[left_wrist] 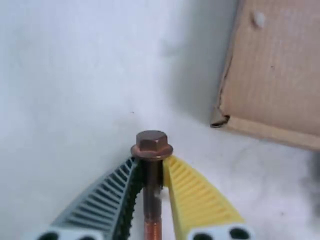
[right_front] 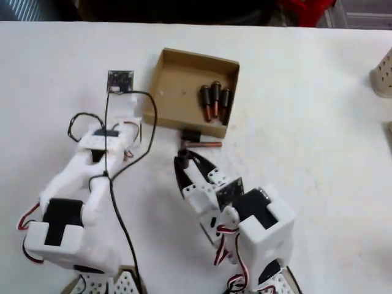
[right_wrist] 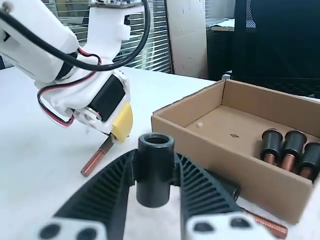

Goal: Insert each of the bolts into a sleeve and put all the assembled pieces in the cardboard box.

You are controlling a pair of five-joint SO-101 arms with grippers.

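1. Copper-coloured bolt (left_wrist: 152, 147) sits clamped between the grey and yellow fingers (left_wrist: 195, 195) of the left end effector (left_wrist: 152, 167), which grips the shank just under the hex head. In the right wrist view the bolt hangs tilted, threaded tip down toward the surface (right_wrist: 30, 180), near the cardboard box (right_wrist: 215, 150).
2. The right end effector (right_wrist: 155, 159) is closed on a black sleeve (right_wrist: 155, 175), held upright with its open bore facing up, not far from the box's front wall.
3. Three assembled pieces (right_front: 215, 101) lie side by side inside the box, against one wall.
4. A second bolt (right_front: 205, 144) and what looks like a loose sleeve (right_front: 190, 133) lie on the surface just outside the box, between it and the right end effector.
5. The step in hand appears to be the mating of a pair. Each arm has its half, but the bolt and sleeve are apart.
6. The next move calls for bringing the threaded tip over the bore and lining up the two axes. Since the bolt is tilted and the sleeve upright, one of them probably has to be turned first. A small offset would likely catch the tip on the sleeve's rim.
7. After that, the joined piece has to go into the box, and the pair lying outside remains to be assembled.
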